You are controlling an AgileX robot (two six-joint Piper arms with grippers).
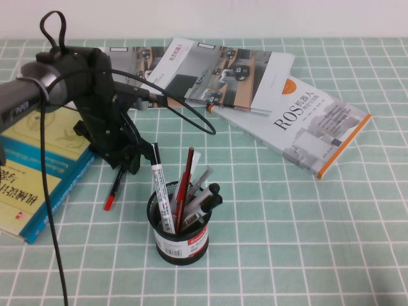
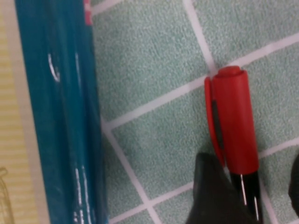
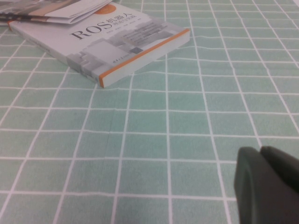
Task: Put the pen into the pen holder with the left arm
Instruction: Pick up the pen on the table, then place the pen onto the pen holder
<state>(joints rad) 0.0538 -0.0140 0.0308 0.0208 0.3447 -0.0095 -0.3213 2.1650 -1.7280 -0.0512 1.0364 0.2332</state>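
The pen, with a red cap and a black barrel, lies on the green checked cloth left of the pen holder. The holder is a black mesh cup with several pens standing in it. My left gripper is lowered over the pen's far end. In the left wrist view the pen lies between the fingers. One finger is against the barrel and the other is apart from it, so the left gripper is open around the pen. My right gripper shows only in the right wrist view, low over bare cloth, its fingers pressed together.
A blue and yellow book lies close to the left of the pen, and its blue edge shows in the left wrist view. A ROS book and an open magazine lie at the back. A black cable hangs from the left arm.
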